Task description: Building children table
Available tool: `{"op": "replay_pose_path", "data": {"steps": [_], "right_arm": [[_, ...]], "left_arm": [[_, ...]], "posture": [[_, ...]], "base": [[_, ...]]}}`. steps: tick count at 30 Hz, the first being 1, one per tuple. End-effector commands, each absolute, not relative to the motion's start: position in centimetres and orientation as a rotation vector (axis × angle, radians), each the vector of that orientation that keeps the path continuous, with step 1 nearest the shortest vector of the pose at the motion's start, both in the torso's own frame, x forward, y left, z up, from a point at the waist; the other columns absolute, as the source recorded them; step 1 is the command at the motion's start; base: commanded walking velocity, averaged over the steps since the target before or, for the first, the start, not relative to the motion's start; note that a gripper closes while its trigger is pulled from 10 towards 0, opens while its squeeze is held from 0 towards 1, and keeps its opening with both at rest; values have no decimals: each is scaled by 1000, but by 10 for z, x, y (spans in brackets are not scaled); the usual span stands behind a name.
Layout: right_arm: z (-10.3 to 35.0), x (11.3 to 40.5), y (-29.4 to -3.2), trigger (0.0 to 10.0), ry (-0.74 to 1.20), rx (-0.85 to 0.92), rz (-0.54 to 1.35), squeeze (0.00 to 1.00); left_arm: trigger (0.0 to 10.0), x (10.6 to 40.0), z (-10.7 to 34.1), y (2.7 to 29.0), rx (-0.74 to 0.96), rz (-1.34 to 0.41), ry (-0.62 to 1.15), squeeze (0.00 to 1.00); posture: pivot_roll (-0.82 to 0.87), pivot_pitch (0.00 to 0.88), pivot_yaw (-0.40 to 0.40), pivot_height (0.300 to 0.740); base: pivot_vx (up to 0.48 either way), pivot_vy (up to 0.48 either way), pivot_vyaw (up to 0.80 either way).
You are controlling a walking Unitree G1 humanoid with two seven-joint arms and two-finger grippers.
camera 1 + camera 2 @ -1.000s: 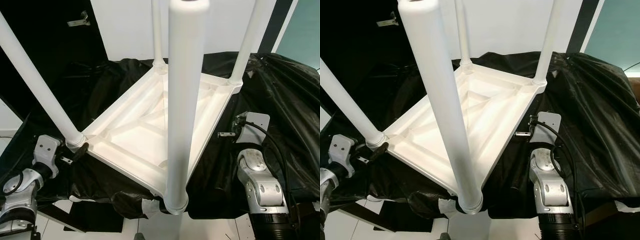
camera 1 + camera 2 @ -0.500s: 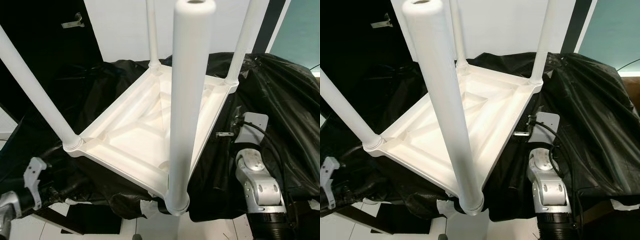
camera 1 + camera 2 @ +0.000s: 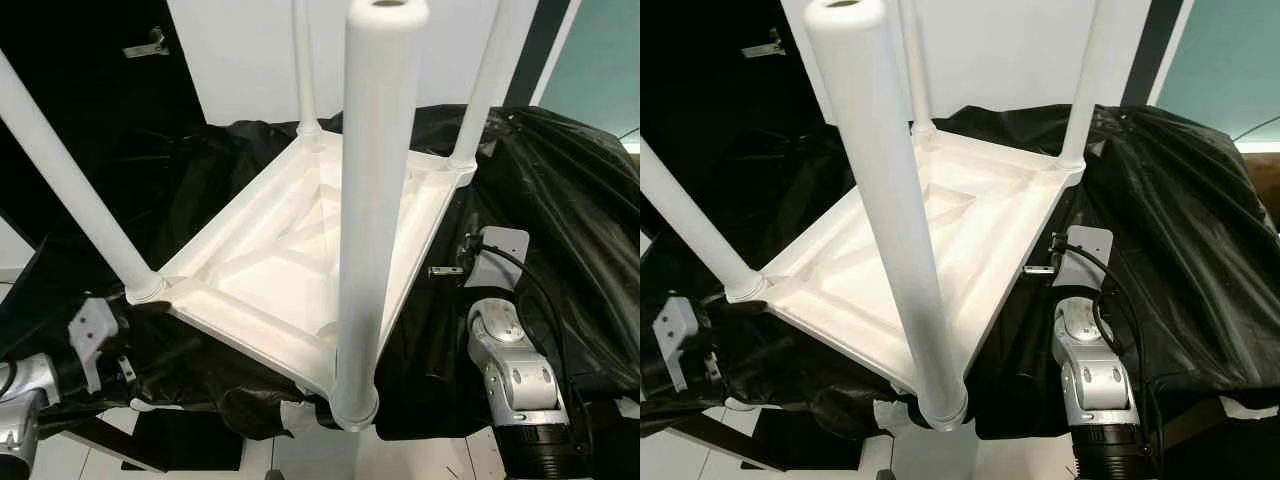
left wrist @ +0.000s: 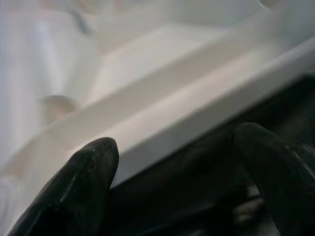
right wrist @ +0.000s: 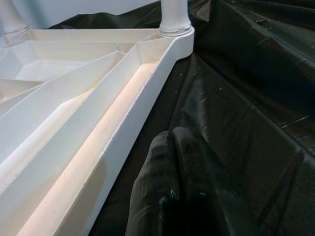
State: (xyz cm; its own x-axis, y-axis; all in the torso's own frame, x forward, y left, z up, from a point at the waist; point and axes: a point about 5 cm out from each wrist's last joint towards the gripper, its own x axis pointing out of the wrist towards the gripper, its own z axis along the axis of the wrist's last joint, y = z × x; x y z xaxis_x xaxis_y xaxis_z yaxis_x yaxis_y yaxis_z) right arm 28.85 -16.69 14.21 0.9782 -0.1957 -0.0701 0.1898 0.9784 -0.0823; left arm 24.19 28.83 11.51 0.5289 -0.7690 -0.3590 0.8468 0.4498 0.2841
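While the upturned table [image 3: 300, 270] lies legs-up on black sheeting [image 3: 560, 200], the left gripper [image 4: 182, 172], fingers spread, faces its near edge; the right gripper [image 5: 182, 182], seemingly closed, rests alongside.

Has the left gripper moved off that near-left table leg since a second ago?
Yes. The left gripper has moved away from the leg's base, now low beside the table edge.

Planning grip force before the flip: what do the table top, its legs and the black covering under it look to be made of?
Table top: probably moulded white plastic, smooth and slightly glossy, with ribs cast into its underside. Legs: the same white, satin tubes, the near one open at its end, likely hollow plastic. Black covering: thin plastic sheeting by its look, creased and shiny.
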Motion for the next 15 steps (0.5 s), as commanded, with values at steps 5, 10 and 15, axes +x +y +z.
{"op": "replay_pose_path", "data": {"steps": [5,10,15], "right_arm": [[142,289,-166,10000,78,-80,-192,0],[142,289,-167,10000,77,-81,-201,0],[142,288,-167,10000,77,-81,-203,0]], "left_arm": [[10000,241,113,269,546,-1358,295,0],[10000,247,113,259,544,-1419,289,0],[10000,246,113,252,525,-1514,314,0]], "posture": [[39,0,45,740],[26,0,50,740],[26,0,49,740]], "base": [[0,0,0],[0,0,0],[0,0,0]]}}
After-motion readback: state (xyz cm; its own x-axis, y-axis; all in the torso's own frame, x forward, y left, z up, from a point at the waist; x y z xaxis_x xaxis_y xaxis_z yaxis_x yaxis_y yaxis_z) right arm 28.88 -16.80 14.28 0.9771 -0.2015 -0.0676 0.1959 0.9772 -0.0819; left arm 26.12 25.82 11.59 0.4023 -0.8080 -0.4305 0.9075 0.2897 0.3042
